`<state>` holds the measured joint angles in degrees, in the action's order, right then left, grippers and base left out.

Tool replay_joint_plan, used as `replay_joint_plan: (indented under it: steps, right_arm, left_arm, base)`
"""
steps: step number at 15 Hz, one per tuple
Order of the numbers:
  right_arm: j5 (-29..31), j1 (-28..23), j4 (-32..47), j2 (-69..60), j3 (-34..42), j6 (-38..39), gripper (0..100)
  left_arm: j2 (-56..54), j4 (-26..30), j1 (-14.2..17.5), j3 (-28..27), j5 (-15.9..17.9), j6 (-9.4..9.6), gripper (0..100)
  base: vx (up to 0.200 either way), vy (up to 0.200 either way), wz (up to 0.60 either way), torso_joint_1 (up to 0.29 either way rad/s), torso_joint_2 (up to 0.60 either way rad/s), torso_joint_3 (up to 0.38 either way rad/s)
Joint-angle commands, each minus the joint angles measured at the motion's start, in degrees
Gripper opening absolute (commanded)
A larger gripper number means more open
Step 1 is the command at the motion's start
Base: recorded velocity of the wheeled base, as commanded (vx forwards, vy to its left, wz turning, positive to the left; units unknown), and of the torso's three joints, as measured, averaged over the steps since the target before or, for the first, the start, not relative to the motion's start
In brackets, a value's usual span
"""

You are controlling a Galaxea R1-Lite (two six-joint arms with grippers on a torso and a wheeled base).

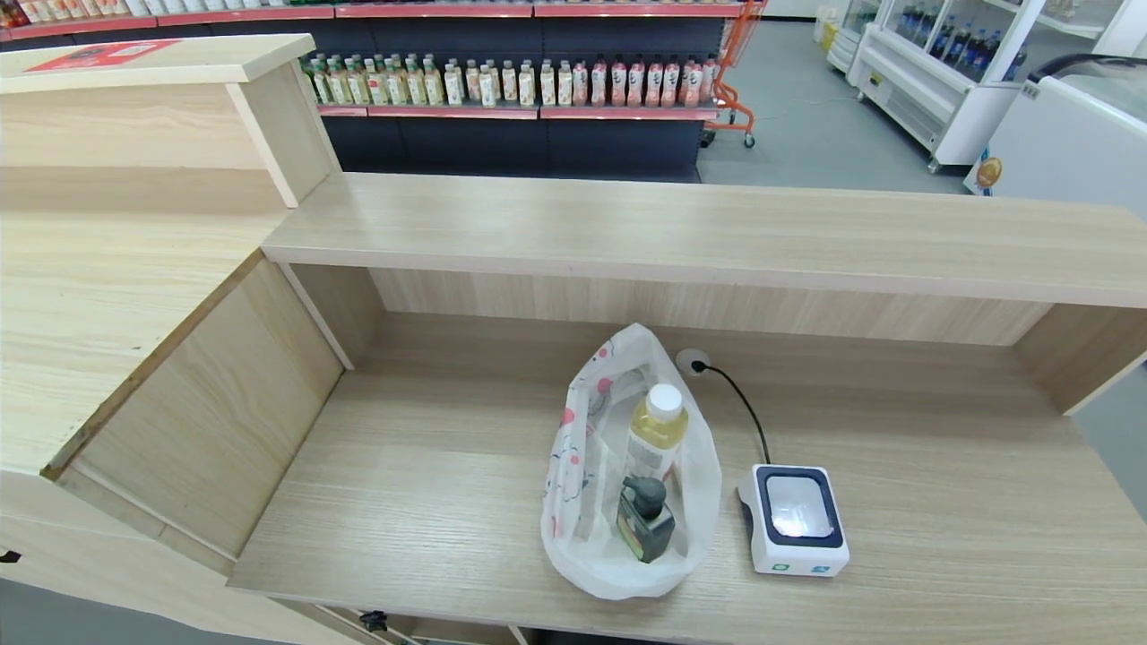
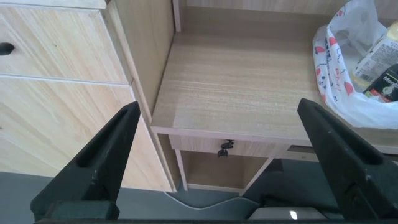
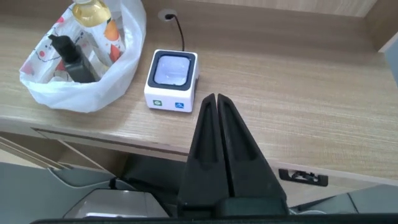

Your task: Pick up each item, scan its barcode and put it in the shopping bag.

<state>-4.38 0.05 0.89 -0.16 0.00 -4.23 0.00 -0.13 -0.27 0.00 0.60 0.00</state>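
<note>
Left gripper (image 2: pixel 219 107) hangs wide apart before the counter (image 2: pixel 249 81); right gripper (image 3: pixel 215 99), seemingly pressed together, faces the scanner (image 3: pixel 171 78).

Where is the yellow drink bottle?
In the head view, the yellow drink bottle sits inside the shopping bag on the counter, just behind the dark pump bottle, with the scanner to the bag's right.

Left hand (image 2: pixel 219 109) — fingers spread wide (nothing held); right hand (image 3: pixel 215 99) — fingers pressed together.
</note>
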Motion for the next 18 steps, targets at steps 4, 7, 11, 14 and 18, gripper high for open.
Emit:
replay_joint_plan:
  steps: [4,7,11,14,18]
  right_arm:
    - [-0.02,0.04,-0.01,0.16,0.0,0.19,0]
    - [-0.02,0.04,-0.01,0.16,0.0,0.19,0]
    - [-0.02,0.04,-0.01,0.16,0.0,0.19,0]
    - [-0.02,0.04,-0.01,0.16,0.0,0.19,0]
    - [-0.02,0.04,-0.01,0.16,-0.09,0.19,0]
  left_arm:
    - [0.09,-0.04,0.0,0.0,0.02,0.26,100]
    - [0.09,-0.04,0.0,0.0,0.02,0.26,100]
    - [0.09,-0.04,0.0,0.0,0.02,-0.09,100]
    - [0.09,-0.04,0.0,0.0,0.02,0.0,100]
    - [0.09,-0.04,0.0,0.0,0.02,-0.09,100]
  base:
    - [0.0,-0.2,0.0,0.002,0.0,0.004]
    - [0.0,-0.2,0.0,0.006,0.0,0.001]
    - [0.0,0.0,0.0,0.0,0.0,0.0]
    - [0.2,0.0,0.0,0.002,0.0,0.002]
    - [0.0,0.0,0.0,0.0,0.0,0.0]
